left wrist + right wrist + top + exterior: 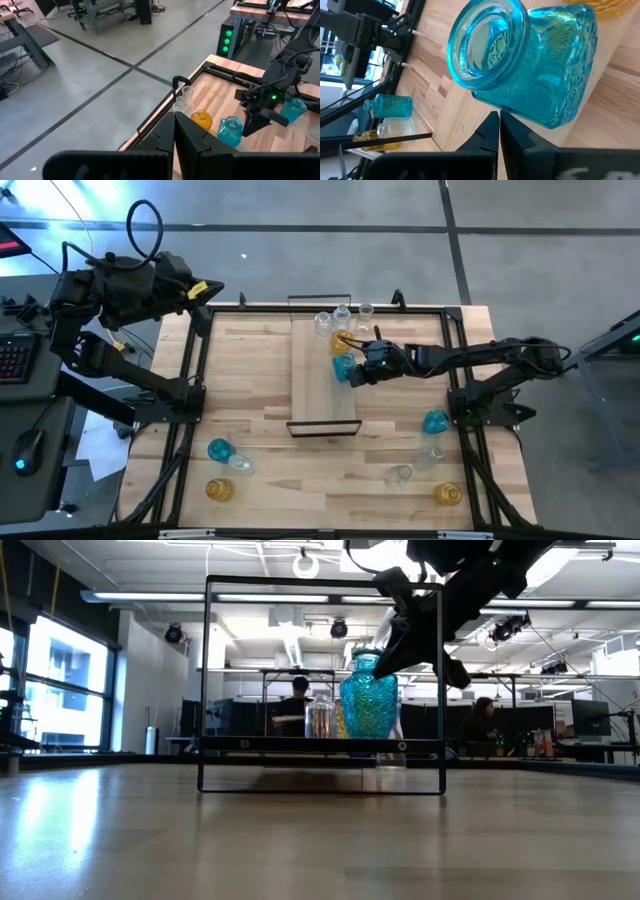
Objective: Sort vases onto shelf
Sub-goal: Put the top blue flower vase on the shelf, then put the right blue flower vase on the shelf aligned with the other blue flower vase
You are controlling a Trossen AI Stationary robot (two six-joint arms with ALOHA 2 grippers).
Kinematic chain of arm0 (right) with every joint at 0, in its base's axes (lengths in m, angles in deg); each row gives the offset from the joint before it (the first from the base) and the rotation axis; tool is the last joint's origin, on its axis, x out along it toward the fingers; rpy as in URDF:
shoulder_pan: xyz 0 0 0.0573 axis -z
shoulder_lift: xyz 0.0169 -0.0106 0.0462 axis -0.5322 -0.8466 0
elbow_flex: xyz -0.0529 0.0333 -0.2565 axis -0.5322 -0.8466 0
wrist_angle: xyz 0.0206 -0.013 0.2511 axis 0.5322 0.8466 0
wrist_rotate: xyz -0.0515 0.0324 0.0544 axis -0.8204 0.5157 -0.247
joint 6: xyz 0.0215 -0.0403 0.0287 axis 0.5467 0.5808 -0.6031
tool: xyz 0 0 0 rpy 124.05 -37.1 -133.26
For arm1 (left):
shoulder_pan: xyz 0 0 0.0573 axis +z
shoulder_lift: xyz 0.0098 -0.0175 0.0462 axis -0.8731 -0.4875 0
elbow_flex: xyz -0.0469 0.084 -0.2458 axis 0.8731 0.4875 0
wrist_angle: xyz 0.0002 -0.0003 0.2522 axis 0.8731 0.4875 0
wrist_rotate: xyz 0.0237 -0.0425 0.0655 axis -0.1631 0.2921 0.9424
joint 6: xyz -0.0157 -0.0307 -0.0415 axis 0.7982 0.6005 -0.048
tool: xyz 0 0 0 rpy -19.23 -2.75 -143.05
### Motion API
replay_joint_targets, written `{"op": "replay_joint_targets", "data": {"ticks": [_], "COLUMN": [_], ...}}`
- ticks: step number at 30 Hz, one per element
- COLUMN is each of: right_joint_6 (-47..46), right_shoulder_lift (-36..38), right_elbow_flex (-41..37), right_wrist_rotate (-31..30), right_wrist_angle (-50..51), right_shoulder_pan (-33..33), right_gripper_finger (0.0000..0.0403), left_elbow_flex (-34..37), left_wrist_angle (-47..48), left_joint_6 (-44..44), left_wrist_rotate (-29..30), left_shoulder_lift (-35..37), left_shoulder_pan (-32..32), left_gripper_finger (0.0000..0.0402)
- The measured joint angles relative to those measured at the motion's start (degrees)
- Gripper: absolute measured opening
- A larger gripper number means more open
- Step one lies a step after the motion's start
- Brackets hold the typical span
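Note:
The shelf (322,385), a light-wood board in a thin black frame, stands mid-table. On its far half stand two clear vases (343,315), an amber one (343,340) and a teal one (343,367), upright on its base (368,700). My right gripper (357,372) is shut, coming from the table's right and slanting down, its tips at the teal vase's upper side (520,107). My left gripper (175,125) is shut and empty, raised off the table's far left corner (200,290). My right gripper's shut fingertips (492,122) stand right at the teal vase's shoulder (510,107), below its neck, on the side facing the table's right. I cannot tell whether they touch the glass. The vase stands upright on the shelf board.
Near left on the table lie a teal vase (219,449), a clear one (240,463) and an amber one (220,490). Near right are a teal vase (435,421), two clear ones (400,474) and an amber one (447,494). The shelf's near half is bare wood.

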Motion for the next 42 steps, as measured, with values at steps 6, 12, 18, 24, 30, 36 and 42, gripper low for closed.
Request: {"op": "replay_joint_targets", "data": {"ticks": [6,12,18,24,30,36,42], "right_joint_6": [0.70,0.20,2.03,4.48,7.52,6.08,-2.07], "right_shoulder_lift": [-0.05,-3.38,-4.75,-2.57,0.58,5.39,8.97], "right_elbow_flex": [0.00,-0.04,2.05,6.86,14.29,25.94,33.03], "right_wrist_rotate": [0.89,4.86,2.75,0.79,-4.19,-9.24,-8.85], "right_wrist_angle": [-0.86,-6.28,-5.46,4.53,23.15,48.89,73.46], "right_shoulder_pan": [0.77,0.99,-2.24,-4.03,-6.24,-10.35,-18.87], "right_gripper_finger": [0.0000,0.0000,0.0000,0.0000,0.0000,0.0000,0.0000], "left_elbow_flex": [0.00,0.00,0.00,0.02,0.02,0.02,0.02], "left_wrist_angle": [0.00,-0.77,-0.83,-0.85,-0.85,-0.80,-0.79], "left_joint_6": [0.00,0.01,0.02,-0.17,-0.50,-0.51,-3.08], "left_wrist_rotate": [0.00,0.02,0.02,0.08,-0.37,-0.92,-1.85], "left_shoulder_lift": [0.00,-0.15,-0.49,-0.69,-0.83,-1.53,-2.28], "left_shoulder_pan": [-0.01,-0.01,0.00,-0.02,-0.02,-0.02,0.00], "left_gripper_finger": [0.0000,0.0000,0.0000,0.0000,0.0000,0.0000,0.0001]}}
